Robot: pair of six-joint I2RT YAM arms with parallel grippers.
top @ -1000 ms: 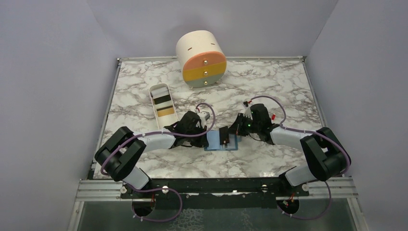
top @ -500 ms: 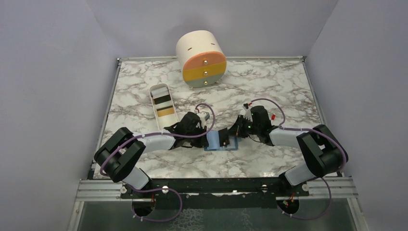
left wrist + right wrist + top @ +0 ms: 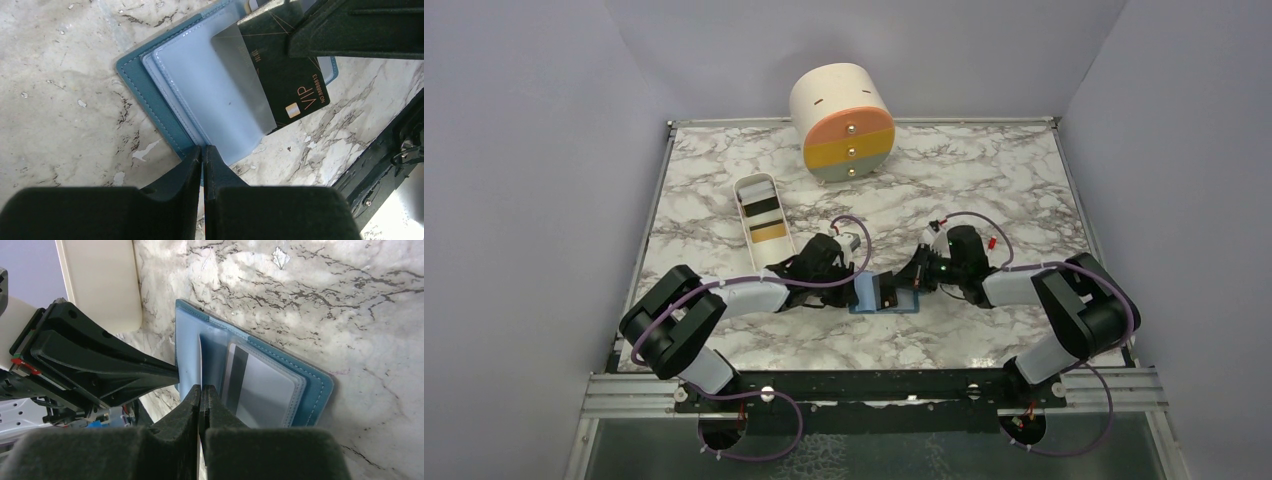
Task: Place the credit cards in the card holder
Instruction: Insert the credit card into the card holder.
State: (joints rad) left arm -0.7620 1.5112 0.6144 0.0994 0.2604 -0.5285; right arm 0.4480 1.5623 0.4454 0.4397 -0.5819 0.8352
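Marble tabletop [image 3: 984, 170]. Near the middle of its near edge lies the open blue card holder [image 3: 195, 95]. The left pincer [image 3: 202, 150] pinches its left edge. The right pincer [image 3: 200, 389] is clamped on a dark credit card [image 3: 287, 75] tilted with its edge on a clear sleeve [image 3: 240, 75]. Farther left, a white tray [image 3: 746, 186] holds several cards [image 3: 769, 232]. At the far edge stands a drawer cylinder [image 3: 844, 120].

Marble-patterned table [image 3: 984, 170] enclosed by plain lilac walls [image 3: 524, 150].

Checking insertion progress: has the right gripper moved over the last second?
Yes: the right gripper slid slightly left and nearward over the card holder.
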